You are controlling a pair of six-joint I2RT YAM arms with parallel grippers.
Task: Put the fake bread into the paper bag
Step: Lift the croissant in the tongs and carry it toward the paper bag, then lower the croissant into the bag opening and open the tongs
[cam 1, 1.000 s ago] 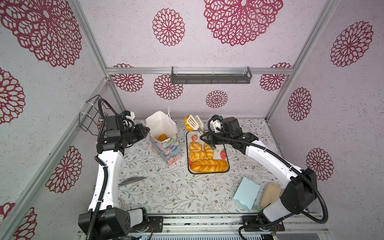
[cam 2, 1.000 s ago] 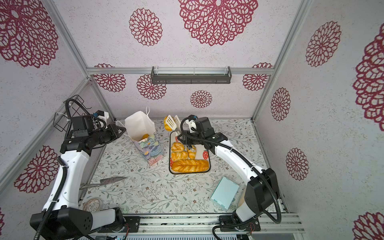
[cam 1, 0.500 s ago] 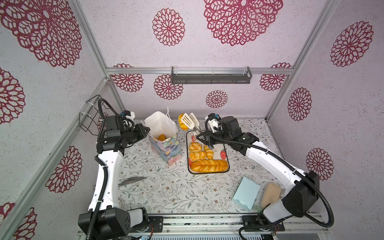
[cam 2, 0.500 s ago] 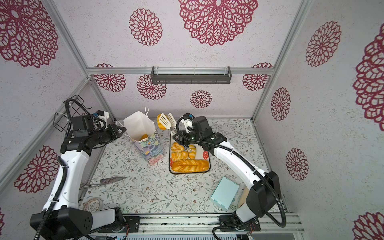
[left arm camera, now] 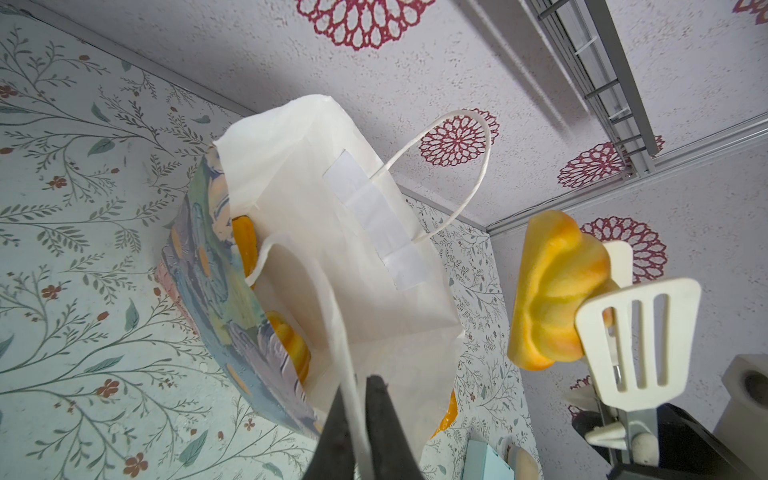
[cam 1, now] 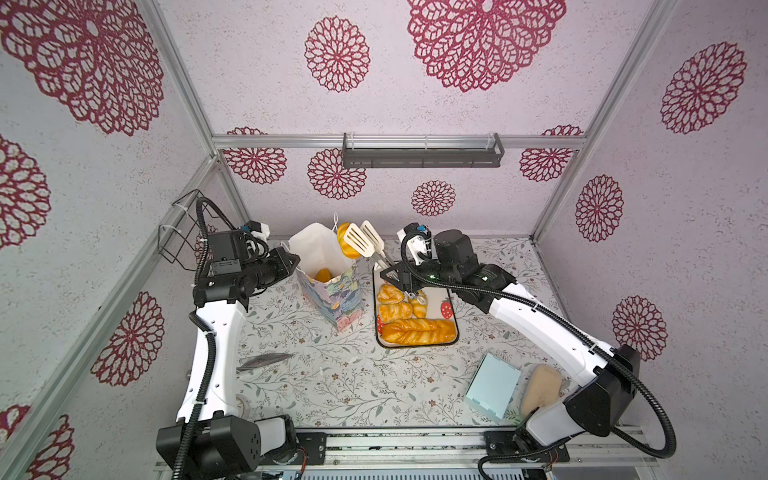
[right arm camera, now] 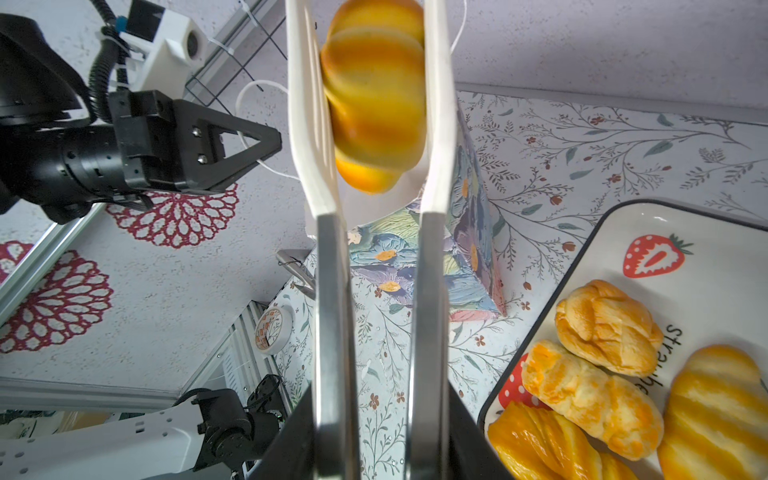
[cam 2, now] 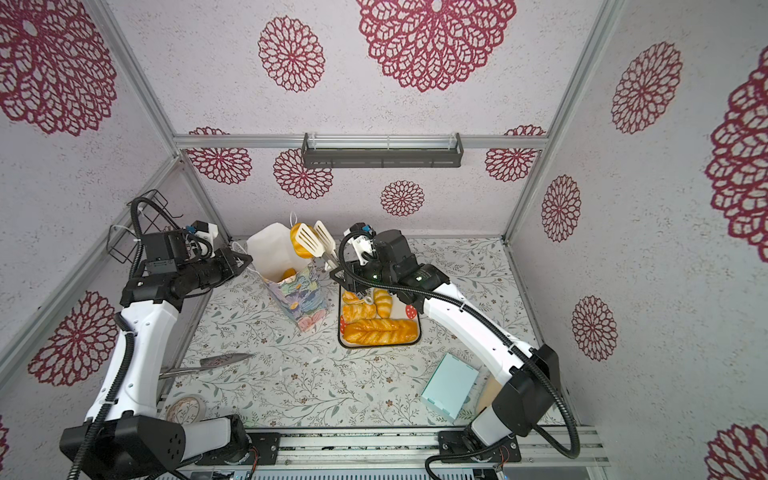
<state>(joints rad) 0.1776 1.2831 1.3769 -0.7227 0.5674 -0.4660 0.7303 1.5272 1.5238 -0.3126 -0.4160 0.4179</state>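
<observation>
The paper bag [cam 1: 328, 286] stands open, floral outside and white inside, left of the tray [cam 1: 451, 299]. My left gripper [cam 1: 296, 262] is shut on the bag's white cord handle [left arm camera: 345, 332]. A yellow piece of fake bread [cam 1: 323, 274] lies inside the bag. My right gripper [cam 1: 388, 274] is shut on white slotted tongs [cam 1: 365, 241]. The tongs pinch a striped golden roll [cam 1: 344, 241] above the bag's far rim. A braided loaf [cam 1: 417, 331] and several small rolls [cam 1: 390, 294] rest on the tray.
A light blue flat box [cam 1: 492, 384] and a pale beige piece [cam 1: 540, 384] lie at the front right. A metal knife [cam 1: 264, 360] lies front left, with a tape roll [cam 2: 185, 409] nearer the front. A wire basket [cam 1: 178, 232] hangs on the left wall.
My right gripper has carried the tongs and the striped roll leftward from above the tray to the bag's mouth. The left gripper has kept still on the handle.
</observation>
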